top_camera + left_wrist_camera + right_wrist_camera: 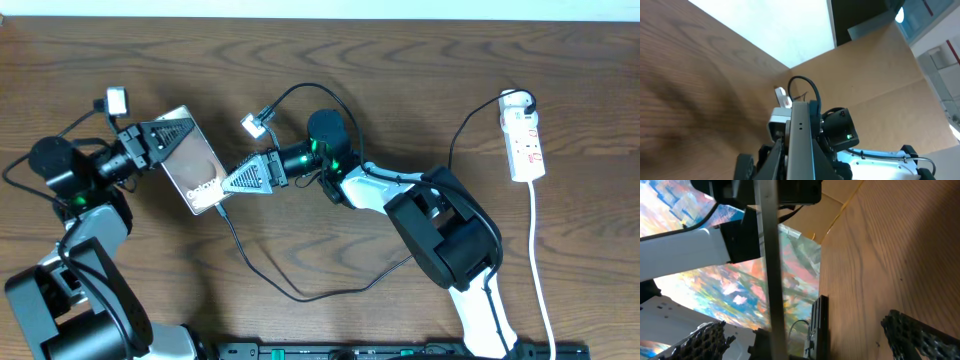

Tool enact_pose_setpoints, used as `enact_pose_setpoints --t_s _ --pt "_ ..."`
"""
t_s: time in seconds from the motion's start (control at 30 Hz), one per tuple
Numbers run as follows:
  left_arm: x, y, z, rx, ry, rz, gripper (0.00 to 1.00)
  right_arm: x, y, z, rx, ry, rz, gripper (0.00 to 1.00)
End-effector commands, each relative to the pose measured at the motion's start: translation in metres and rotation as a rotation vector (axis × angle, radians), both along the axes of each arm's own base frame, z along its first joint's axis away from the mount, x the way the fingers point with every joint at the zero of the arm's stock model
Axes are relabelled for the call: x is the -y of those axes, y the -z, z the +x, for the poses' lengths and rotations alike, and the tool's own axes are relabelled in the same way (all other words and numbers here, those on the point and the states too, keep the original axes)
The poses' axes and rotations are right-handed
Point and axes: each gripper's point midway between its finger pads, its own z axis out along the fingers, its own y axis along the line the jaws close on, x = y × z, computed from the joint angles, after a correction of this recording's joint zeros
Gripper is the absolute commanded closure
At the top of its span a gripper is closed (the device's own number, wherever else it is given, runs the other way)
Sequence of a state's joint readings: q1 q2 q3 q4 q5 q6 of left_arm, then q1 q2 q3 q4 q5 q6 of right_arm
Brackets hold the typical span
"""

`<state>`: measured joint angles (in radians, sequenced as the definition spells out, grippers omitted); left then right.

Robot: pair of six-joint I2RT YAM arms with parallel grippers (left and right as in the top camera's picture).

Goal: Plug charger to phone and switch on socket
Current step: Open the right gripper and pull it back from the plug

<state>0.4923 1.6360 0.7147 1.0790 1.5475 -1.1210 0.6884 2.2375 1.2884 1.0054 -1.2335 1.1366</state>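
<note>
Phone (195, 165) gripped at top end by closed left end effector (175, 135). Charger (305, 297) judged plugged in; right end effector (224, 186) spread wide, empty. Socket (524, 135) well apart, right; switch judged not yet pressed.

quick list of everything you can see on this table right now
phone: one, silver, left of centre, between the two tools
charger: one, thin black cable, loops from the phone's free end across to the socket
socket: one, white, far right
white cord: one, white, runs from the socket to the near edge
table: one, brown wood
left tool: one, black, shut on the phone
right tool: one, black, open at the phone's free end
</note>
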Motion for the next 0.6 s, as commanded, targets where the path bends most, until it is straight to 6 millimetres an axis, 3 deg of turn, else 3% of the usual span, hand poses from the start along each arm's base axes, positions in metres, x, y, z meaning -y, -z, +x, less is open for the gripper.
enact_pose_setpoints --t_s 0.0,0.2,0.43,0.57 --pt "-0.016 -0.008 -0.004 0.031 -0.027 0.02 0.92 0.005 -0.01 0.012 0.005 0.026 0.012 0.01" --pt "-0.033 -0.001 -0.005 -0.044 -0.075 -0.025 0.93 0.022 -0.006 0.04 -0.059 0.105 -0.018 0.01" --pt "-0.034 0.0 -0.005 -0.048 -0.076 -0.028 0.92 0.056 0.029 0.101 -0.228 0.335 -0.15 0.01" --pt "-0.034 0.0 -0.005 -0.048 -0.076 -0.028 0.92 0.077 0.041 0.125 -0.27 0.436 -0.2 0.01"
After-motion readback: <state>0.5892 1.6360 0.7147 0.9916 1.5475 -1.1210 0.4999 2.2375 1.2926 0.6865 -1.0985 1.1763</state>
